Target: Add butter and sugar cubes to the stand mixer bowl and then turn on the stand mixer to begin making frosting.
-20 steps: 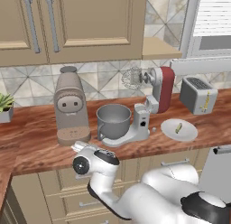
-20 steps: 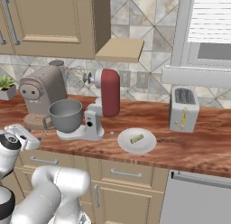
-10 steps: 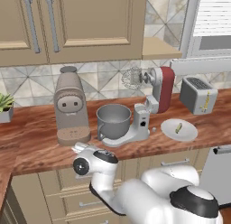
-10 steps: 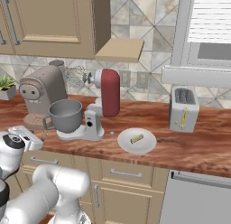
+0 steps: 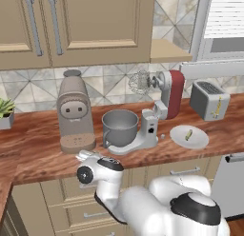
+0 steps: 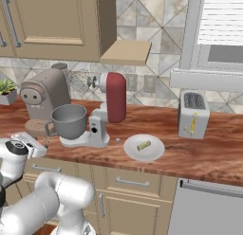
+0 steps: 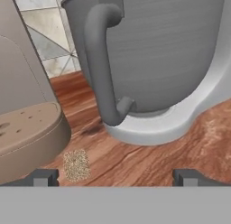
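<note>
Apparently I'm only starting: my pincer point(image 7: 115, 177) gapes empty near the stand mixer bowl point(image 7: 149, 47), so next I fetch the sugar cube.

A: Both base views are bright and evenly lit, with flat rendered light and no glare on the counter point(image 5: 38, 149).

B: Shadows are soft. A faint one lies under the stand mixer bowl point(image 5: 120, 128), and the cupboards point(image 5: 76, 25) darken the tiled wall just below them.

A: Edges look a little jagged and coarse, yet nothing bends near the borders.

B: In the hand view the bowl's handle point(image 7: 101, 60) is close and slightly soft, with a dim shadow patch on the wood beneath it.
</note>
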Robot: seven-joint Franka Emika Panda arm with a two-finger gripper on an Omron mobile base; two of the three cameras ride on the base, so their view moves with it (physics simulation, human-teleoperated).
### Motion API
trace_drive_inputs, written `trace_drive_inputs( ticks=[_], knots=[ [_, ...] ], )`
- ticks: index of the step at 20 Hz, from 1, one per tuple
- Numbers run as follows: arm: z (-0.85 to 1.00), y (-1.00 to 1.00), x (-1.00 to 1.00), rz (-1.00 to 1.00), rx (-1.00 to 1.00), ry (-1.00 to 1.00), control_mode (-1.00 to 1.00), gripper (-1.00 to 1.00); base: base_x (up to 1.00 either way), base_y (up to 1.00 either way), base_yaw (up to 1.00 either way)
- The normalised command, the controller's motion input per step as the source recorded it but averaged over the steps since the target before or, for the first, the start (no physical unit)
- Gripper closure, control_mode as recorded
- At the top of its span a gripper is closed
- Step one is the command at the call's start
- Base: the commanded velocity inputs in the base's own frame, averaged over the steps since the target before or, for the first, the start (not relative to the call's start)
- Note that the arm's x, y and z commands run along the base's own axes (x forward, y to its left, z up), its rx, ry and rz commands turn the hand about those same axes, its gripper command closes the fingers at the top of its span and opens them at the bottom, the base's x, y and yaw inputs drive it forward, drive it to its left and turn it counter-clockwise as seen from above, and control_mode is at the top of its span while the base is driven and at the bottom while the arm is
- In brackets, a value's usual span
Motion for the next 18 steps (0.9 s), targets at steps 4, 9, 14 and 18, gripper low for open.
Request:
trace_drive_inputs(
  ticks=[4, 9, 14, 18],
  knots=[
    [-0.04, 0.10, 0.23, 0.00, 0.00, 0.00, -1.00, -1.00, 0.00, 0.00, 0.00],
    [-0.09, 0.09, 0.16, 0.00, -0.01, 0.00, -1.00, -1.00, 0.00, 0.00, 0.00],
    [-0.15, 0.13, 0.15, 0.00, -0.02, 0.00, -1.00, -1.00, 0.00, 0.00, 0.00],
    [-0.15, 0.10, 0.18, 0.00, -0.02, 0.00, -1.00, -1.00, 0.00, 0.00, 0.00]
  ],
)
